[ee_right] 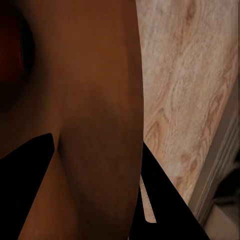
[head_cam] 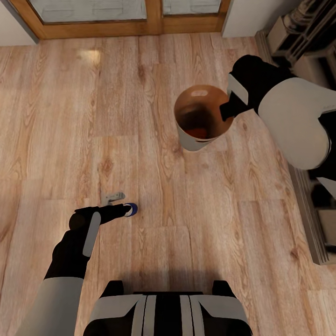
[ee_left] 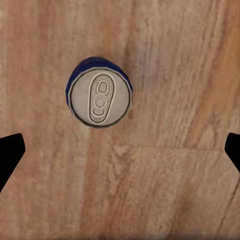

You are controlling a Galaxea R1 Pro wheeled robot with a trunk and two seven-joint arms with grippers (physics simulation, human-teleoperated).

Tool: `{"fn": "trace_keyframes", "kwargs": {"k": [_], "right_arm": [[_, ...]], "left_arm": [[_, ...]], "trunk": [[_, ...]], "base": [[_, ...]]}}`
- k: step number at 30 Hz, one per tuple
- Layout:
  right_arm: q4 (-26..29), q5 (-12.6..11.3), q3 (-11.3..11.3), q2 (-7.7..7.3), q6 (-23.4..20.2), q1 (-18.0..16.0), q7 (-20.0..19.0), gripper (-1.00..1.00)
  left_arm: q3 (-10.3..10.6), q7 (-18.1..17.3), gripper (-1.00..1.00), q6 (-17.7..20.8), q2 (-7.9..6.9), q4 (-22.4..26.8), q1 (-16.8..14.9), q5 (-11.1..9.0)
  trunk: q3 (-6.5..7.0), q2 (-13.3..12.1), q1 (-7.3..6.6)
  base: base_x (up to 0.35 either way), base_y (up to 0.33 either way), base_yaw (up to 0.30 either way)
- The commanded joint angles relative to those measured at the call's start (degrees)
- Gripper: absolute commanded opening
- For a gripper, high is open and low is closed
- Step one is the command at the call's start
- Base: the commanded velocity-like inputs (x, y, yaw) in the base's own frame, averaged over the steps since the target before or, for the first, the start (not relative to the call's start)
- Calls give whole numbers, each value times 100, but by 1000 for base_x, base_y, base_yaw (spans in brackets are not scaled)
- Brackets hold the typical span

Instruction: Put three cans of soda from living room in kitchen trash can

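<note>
One blue can [ee_left: 99, 98] stands on the floor [head_cam: 140, 116] beneath the spread left gripper [head_cam: 125, 210], poised for pickup; right gripper [head_cam: 227, 109] pinches the bin [head_cam: 193, 140] rim, steadying it.

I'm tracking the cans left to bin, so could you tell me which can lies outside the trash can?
The dark blue can beside the left gripper; the orange one lies inside the trash can.
</note>
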State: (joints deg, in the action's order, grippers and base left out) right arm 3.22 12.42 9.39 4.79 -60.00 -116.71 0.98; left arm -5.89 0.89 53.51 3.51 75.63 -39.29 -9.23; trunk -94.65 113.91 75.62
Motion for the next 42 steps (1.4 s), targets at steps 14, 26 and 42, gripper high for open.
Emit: {"fn": "trace_keyframes", "kwargs": {"k": [14, 26, 42], "right_arm": [[-4, -91, -59, 13, 0, -26, -1, -100], [3, -91, -55, 13, 0, -26, -1, -100], [68, -100, -71, 13, 0, -31, -1, -100]], "left_arm": [[1, -8, 100, -1, 0, -29, 0, 0], [5, -17, 100, -2, 0, -30, 0, 0], [9, -12, 100, -6, 0, -30, 0, 0]], "trunk": [[-179, 401, 219], [-395, 882, 483], [-682, 1524, 834]], "base": [[0, 0, 0], [0, 0, 0], [0, 0, 0]]}}
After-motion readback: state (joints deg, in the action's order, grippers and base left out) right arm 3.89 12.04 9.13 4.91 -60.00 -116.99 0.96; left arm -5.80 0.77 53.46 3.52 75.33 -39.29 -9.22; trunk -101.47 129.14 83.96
